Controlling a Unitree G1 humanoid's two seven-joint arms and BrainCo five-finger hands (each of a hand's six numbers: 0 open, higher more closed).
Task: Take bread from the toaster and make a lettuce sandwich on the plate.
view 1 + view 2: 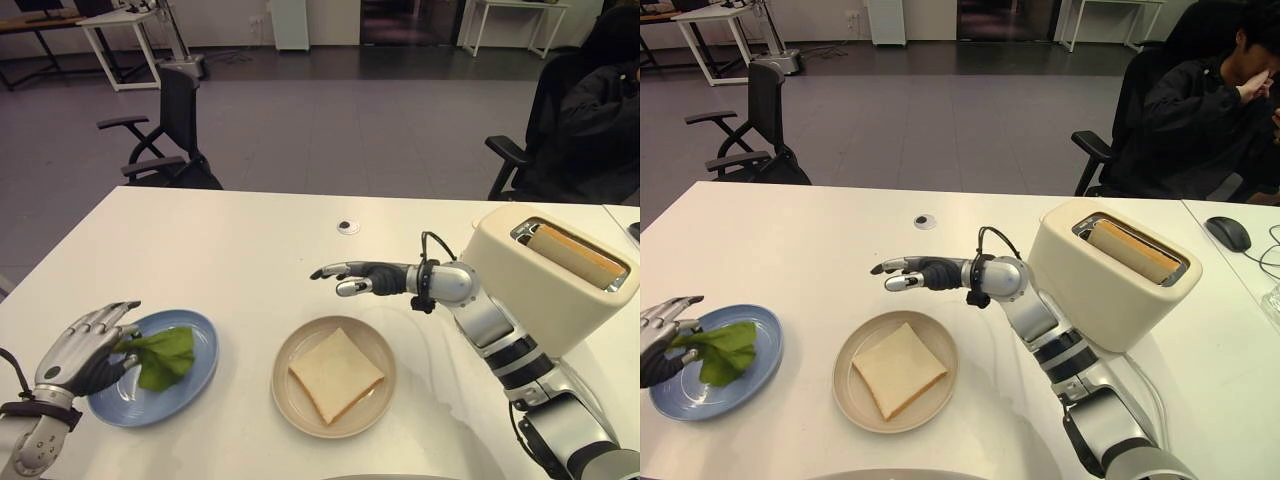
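A slice of white bread (335,374) lies flat on the beige plate (291,350) near the table's front middle. Another slice (578,255) stands in the slot of the cream toaster (540,290) at the right. A green lettuce leaf (167,355) hangs over the blue plate (200,335) at the front left, and my left hand (85,350) has its fingers curled on the leaf's left edge. My right hand (360,277) hovers above the table behind the beige plate, fingers stretched out to the left, holding nothing.
A small round cap (348,227) sits in the table's far middle. A computer mouse (1228,232) lies at the far right. An office chair (165,135) stands beyond the table's far left edge.
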